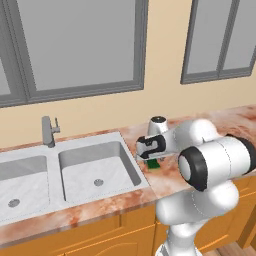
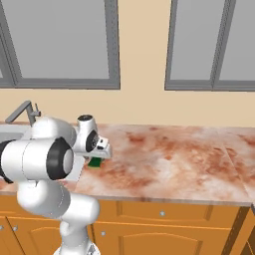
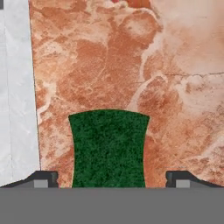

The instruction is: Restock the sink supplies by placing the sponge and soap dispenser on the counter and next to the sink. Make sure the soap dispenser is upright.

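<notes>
One green sponge (image 3: 108,148) lies flat on the mottled table (image 2: 164,159), just right of the sink (image 1: 75,175) rim and near the table's front half. From the hand camera it sits between the two dark fingers (image 3: 41,179), which stand wide apart on either side with a clear gap to the sponge's edges, so they are open and grip nothing. The gripper (image 1: 151,159) hangs low directly over the sponge, pointing down. From the left base camera the sponge peeks out under the hand, beside the right basin. A grey faucet (image 1: 49,131) stands at the far side of the sink.
</notes>
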Motion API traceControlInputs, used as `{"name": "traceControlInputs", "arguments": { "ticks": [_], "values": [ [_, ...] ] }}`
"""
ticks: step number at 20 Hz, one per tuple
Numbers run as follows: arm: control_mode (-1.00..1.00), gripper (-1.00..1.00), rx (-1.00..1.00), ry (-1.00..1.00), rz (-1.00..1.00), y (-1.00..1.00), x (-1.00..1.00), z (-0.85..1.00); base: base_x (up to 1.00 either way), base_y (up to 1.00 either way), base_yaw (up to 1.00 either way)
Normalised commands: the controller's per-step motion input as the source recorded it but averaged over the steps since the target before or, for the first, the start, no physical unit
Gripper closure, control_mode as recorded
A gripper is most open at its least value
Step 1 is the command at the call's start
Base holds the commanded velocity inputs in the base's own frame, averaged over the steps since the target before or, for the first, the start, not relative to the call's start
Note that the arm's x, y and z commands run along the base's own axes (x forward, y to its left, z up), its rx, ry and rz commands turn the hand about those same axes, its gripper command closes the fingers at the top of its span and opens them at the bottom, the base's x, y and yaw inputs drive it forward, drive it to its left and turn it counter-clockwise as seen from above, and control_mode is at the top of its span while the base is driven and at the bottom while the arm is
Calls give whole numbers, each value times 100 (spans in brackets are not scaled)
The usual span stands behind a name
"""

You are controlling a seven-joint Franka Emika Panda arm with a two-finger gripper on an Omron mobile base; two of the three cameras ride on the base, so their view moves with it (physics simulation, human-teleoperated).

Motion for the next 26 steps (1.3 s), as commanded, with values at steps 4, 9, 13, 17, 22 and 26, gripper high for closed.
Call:
{"name": "traceControlInputs", "arguments": {
  "ticks": [4,9,13,17,22,26],
  "values": [
    [-100,-100,0,-15,-4,-3,-43,83,0,0,0],
    [-100,-100,0,-14,-6,-10,-72,71,0,0,0],
    [-100,-100,0,-14,-5,-13,-78,57,0,0,0],
    [-100,-100,0,-17,-11,-15,-88,46,0,0,0],
    [-100,-100,0,-20,-11,-31,-99,36,0,0,0],
    [-100,-100,0,-19,-12,-26,-82,71,0,0,0]
  ]
}}
